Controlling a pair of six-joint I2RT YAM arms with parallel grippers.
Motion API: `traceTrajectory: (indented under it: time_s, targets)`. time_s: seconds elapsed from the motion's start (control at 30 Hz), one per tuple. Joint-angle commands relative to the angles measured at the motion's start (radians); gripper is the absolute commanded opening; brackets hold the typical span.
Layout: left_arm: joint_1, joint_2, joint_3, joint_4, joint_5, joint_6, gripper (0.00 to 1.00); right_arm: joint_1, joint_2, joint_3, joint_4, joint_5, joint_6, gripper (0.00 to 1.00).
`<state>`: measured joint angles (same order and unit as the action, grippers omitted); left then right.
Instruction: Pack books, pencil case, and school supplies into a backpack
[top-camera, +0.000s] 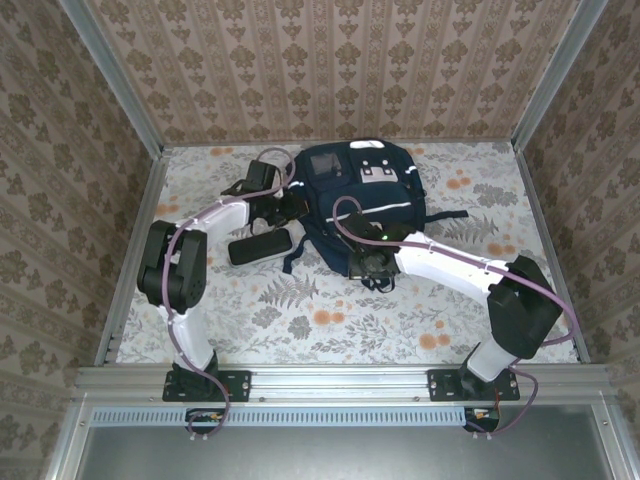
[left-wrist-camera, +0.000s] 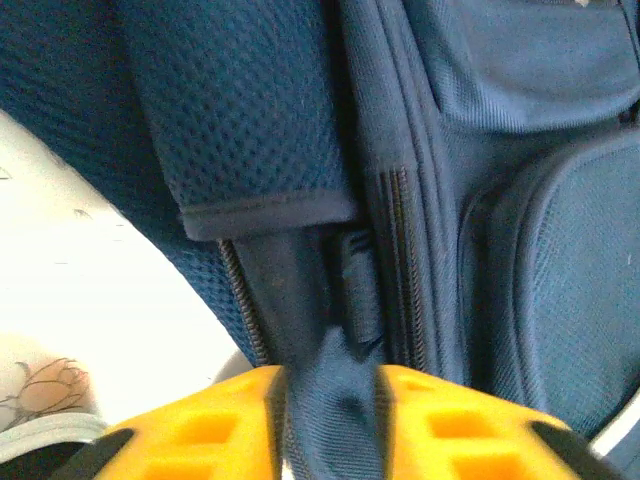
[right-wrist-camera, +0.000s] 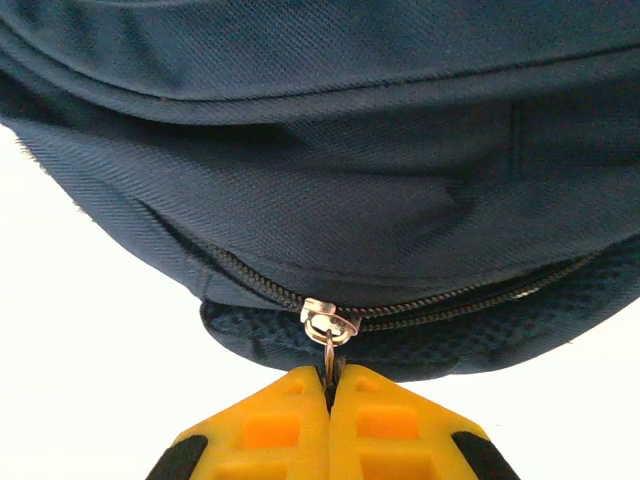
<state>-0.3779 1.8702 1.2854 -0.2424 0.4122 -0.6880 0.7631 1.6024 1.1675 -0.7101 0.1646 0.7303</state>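
Two end effectors are working at the backpack (top-camera: 365, 185), which is lying in the upper middle of the top view on the flowered surface (top-camera: 330, 330). The right end effector (right-wrist-camera: 330, 378) is clamping its yellow fingers tight on the metal zipper pull (right-wrist-camera: 329, 352) at the bag's lower edge. The left end effector (left-wrist-camera: 328, 385) is sitting at the bag's left side with a navy strap (left-wrist-camera: 300, 290) running between its parted fingers; whether they are pinching the strap or letting it go, I cannot tell. The pencil case (top-camera: 258, 247) is lying outside the bag, just left of it in the top view, beneath the left arm. Judging from this, the packing is not finished: the zip is being handled and the pencil case is waiting to go in. Whatever is already inside is being hidden by the fabric.
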Motion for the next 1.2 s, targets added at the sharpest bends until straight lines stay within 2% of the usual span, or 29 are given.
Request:
traceTrajectory:
  time_s: [0.0,0.1,0.23,0.5,0.6,0.8,1.17]
  targets:
    - [0.017,-0.089,-0.002,-0.014,-0.047,0.016,0.47,-0.001,-0.014,0.008,0.095,-0.126,-0.054,0.00]
    - [0.021,-0.167,-0.044,-0.050,-0.071,0.009,0.56,-0.002,0.011,0.035,0.165,-0.191,-0.076,0.00]
    - [0.028,-0.279,-0.112,-0.089,-0.074,-0.031,0.60,-0.003,0.045,0.072,0.270,-0.285,-0.088,0.00]
    - [0.015,-0.423,-0.306,0.010,0.050,-0.264,0.64,-0.003,0.104,0.126,0.349,-0.356,-0.086,0.00]
    - [-0.010,-0.427,-0.347,0.053,0.073,-0.322,0.62,-0.002,0.110,0.118,0.349,-0.367,-0.086,0.00]
    - [-0.055,-0.376,-0.348,0.071,0.063,-0.343,0.51,-0.003,0.104,0.083,0.354,-0.370,-0.078,0.00]
    - [-0.072,-0.287,-0.327,0.129,0.076,-0.372,0.34,-0.003,0.103,0.065,0.349,-0.369,-0.076,0.00]
